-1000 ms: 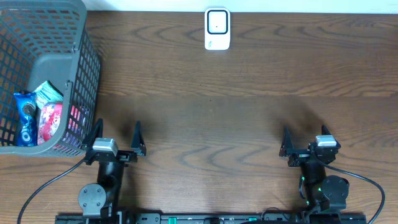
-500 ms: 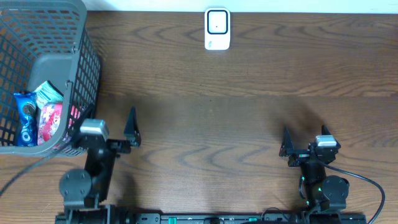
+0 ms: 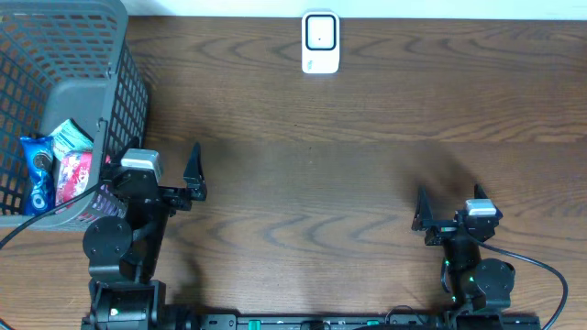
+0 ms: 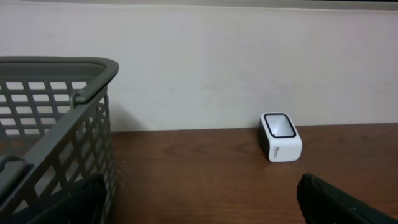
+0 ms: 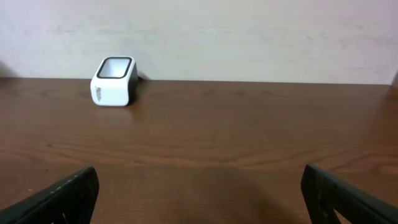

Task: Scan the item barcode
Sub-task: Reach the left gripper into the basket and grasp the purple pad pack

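Note:
The white barcode scanner [image 3: 320,41] stands at the table's far edge, centre; it also shows in the left wrist view [image 4: 281,137] and the right wrist view [image 5: 113,81]. The items lie in the grey basket [image 3: 69,46] at the left: a blue cookie pack [image 3: 38,179], a teal packet [image 3: 71,137] and a pink packet [image 3: 75,179]. My left gripper [image 3: 151,160] is open beside the basket's near right corner, its left finger close to the basket wall [image 4: 56,124]. My right gripper [image 3: 448,200] is open and empty at the near right.
The basket's mesh wall rises right beside my left finger [image 4: 68,205]. A pale wall runs behind the table's far edge. Brown wooden tabletop [image 3: 312,165] stretches between the two arms and the scanner.
My left arm has risen and swung forward and left, up to the basket's corner, jaws still open. The right arm has not moved.

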### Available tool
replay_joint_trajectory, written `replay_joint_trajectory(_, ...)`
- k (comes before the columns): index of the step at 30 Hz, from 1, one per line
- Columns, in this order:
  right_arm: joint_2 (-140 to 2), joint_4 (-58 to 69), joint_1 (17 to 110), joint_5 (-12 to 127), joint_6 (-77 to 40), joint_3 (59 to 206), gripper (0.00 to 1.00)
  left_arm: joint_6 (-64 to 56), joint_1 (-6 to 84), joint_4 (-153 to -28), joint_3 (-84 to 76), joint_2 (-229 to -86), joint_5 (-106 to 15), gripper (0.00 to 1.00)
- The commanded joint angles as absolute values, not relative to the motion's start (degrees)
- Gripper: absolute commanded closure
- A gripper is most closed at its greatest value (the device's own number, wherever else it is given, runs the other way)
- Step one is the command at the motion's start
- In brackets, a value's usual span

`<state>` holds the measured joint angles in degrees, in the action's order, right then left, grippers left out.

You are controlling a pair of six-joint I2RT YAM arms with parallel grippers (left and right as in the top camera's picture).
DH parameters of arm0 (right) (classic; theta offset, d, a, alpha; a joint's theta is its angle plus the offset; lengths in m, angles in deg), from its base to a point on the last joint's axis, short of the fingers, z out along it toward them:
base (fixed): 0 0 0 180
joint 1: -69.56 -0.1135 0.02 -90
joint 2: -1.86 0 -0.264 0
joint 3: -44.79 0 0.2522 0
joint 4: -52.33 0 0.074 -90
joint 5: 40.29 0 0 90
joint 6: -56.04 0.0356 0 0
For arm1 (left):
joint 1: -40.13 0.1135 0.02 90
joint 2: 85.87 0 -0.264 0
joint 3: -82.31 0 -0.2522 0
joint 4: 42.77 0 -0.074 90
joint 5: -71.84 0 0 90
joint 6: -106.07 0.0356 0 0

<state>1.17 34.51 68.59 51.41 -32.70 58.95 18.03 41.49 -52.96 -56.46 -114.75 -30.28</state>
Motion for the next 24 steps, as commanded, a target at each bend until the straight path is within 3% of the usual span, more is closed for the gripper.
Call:
replay_joint_trajectory(1, 1.5, 34.3, 69.1, 51.6, -32.1, 58.9, 0.01, 19.5, 41.7, -53.5, -54.6, -114.6, -30.6, 0.02)
replay_joint_trajectory(9, 1.5, 34.3, 69.1, 51.6, -32.1, 58.9, 0.01, 19.8, 41.8, -54.5, -51.5, -114.8, -30.6, 0.02)
replay_joint_trajectory(17, 1.5, 34.3, 69.1, 51.6, -32.1, 58.9, 0.01, 26.9, 44.6, -77.0, -29.0, -125.7, -31.2, 0.02)
replay_joint_trajectory(24, 1.5, 34.3, 69.1, 51.6, -32.1, 58.9, 0.01, 27.2, 44.6, -80.5, -23.9, -132.0, -37.8, 0.02)
